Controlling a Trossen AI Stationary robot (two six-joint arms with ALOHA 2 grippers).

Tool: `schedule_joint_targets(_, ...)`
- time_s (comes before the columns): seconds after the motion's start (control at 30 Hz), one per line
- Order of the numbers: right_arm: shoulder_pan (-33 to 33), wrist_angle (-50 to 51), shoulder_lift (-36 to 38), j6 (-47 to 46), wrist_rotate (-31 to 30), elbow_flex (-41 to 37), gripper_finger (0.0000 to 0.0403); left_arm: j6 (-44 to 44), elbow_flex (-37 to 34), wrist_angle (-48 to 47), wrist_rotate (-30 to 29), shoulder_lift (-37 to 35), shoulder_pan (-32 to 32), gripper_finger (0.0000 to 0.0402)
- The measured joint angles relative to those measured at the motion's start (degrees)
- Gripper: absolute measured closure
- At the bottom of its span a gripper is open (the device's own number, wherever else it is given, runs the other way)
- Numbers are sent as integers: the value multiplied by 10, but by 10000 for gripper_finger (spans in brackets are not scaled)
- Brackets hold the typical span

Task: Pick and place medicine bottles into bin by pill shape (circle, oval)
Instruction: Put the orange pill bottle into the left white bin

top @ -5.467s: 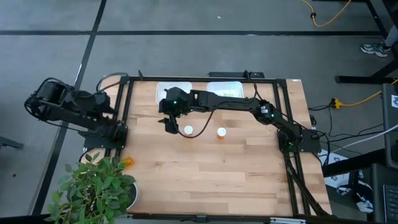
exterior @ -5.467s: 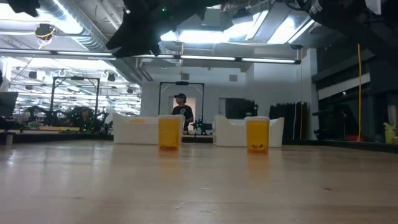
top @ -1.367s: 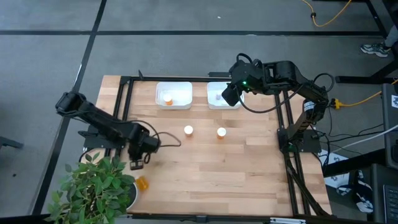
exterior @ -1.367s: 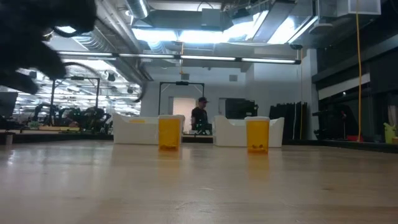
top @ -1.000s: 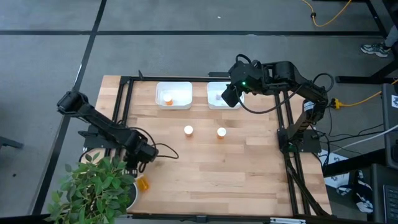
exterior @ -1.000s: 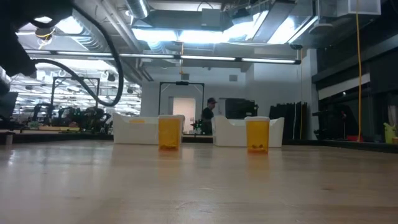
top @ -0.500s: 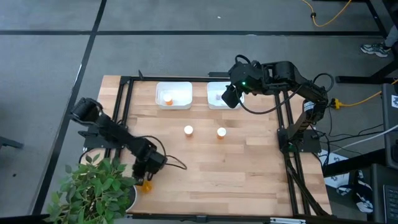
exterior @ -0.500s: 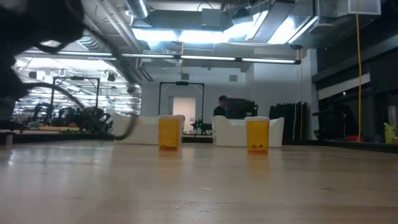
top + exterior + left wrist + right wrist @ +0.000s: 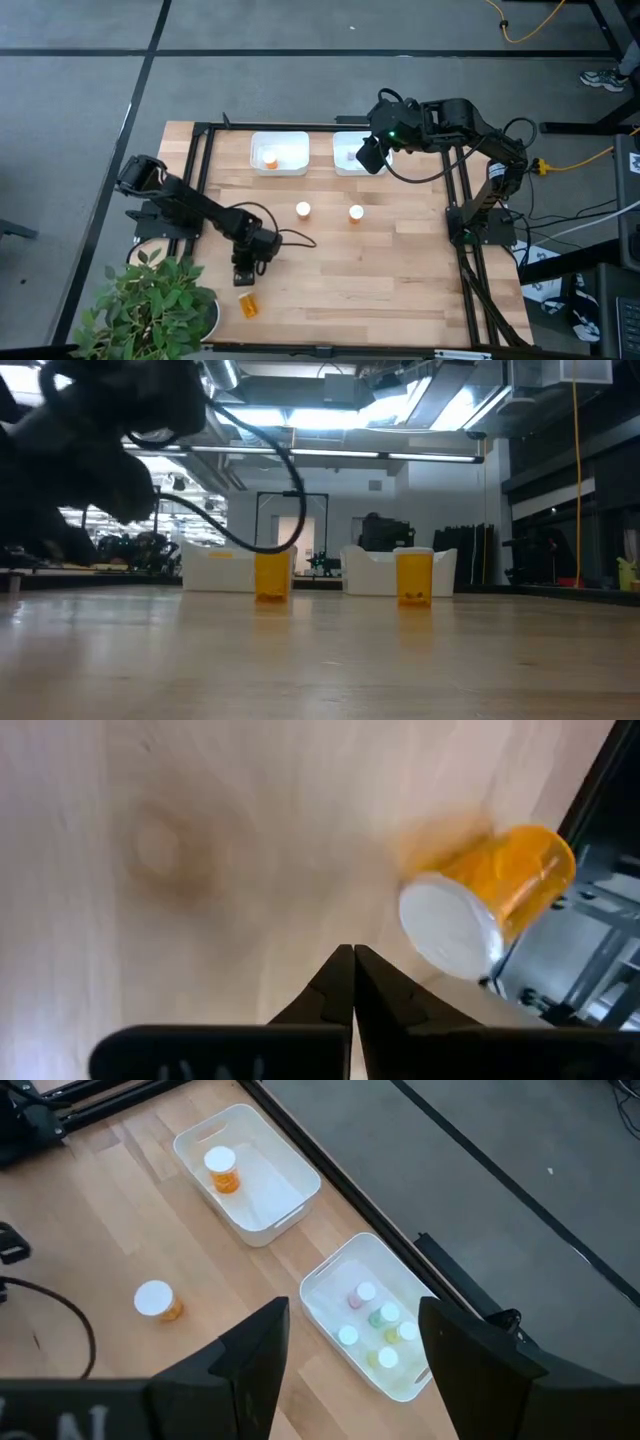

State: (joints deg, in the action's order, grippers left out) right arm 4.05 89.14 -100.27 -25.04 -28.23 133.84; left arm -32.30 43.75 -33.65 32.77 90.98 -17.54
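An orange medicine bottle (image 9: 247, 305) with a white cap (image 9: 450, 928) lies on its side near the table's near left corner. My left gripper (image 9: 243, 277) hangs just beyond it, shut, and its fingertips (image 9: 352, 960) stand beside the bottle (image 9: 500, 885), apart from it. Two more orange bottles (image 9: 303, 209) (image 9: 356, 212) stand upright mid-table. The left white bin (image 9: 282, 165) holds one orange bottle (image 9: 222, 1168). The right bin (image 9: 345, 165) holds several pale bottles (image 9: 372, 1320). My right gripper (image 9: 368, 155) hovers open over the right bin.
A potted plant (image 9: 150, 305) overhangs the near left corner, close to the lying bottle. A black metal frame (image 9: 200, 180) borders the table's sides. Bare wood (image 9: 400, 280) fills the near right. The low view shows both standing bottles (image 9: 271, 575) (image 9: 414, 577) before the bins.
My left gripper, now shut, has swept from beside the plant toward the table's right edge, passing over the lying bottle. The bottle has slid a little toward the right and near edges, clear of the plant's leaves. My right gripper has moved up from mid-table to over the right bin.
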Motion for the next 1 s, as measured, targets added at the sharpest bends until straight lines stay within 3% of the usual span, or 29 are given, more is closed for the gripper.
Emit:
schedule_joint_targets(0.3,0,-1,0,-2,0,0,179,-1,151,-108,-41,8,-58,401)
schedule_joint_targets(0.53,0,0,0,1,9,0,179,-31,156,-113,-2,63,-126,401)
schedule_joint_targets(0.8,0,0,0,3,10,0,179,-73,156,-24,13,90,-152,401)
schedule_joint_targets(1.0,0,1,0,13,23,0,179,-54,156,-21,28,145,-166,401)
